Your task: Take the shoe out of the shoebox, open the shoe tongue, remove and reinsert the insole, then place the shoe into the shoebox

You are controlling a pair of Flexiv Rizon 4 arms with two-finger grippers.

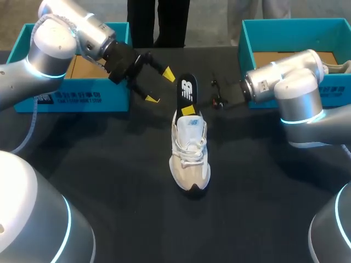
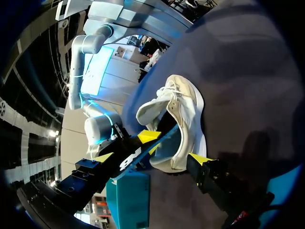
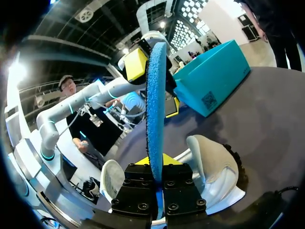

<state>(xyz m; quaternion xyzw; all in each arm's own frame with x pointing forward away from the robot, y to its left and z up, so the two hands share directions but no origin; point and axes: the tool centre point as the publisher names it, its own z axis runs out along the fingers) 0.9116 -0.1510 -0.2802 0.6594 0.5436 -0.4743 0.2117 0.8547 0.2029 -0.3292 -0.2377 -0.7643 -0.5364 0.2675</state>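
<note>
Black insole pinched upright over the shoe's heel

My right gripper [image 3: 156, 164] was clamped on the insole [image 1: 187, 90], a finger flat against each face, holding it on end with its lower end at the heel opening of the white shoe [image 1: 189, 156]. The shoe lay near the middle of the table [image 1: 109, 164], toe toward the near edge. My left gripper [image 1: 159, 85] hung spread wide and empty just beside the insole, on the far-left-corner side. I judged the insole should travel along the shoe's length, not sideways, so it would not buckle against the collar. Nothing pinned the shoe, so it could drag, and the free gripper ought to steady its heel.
</note>
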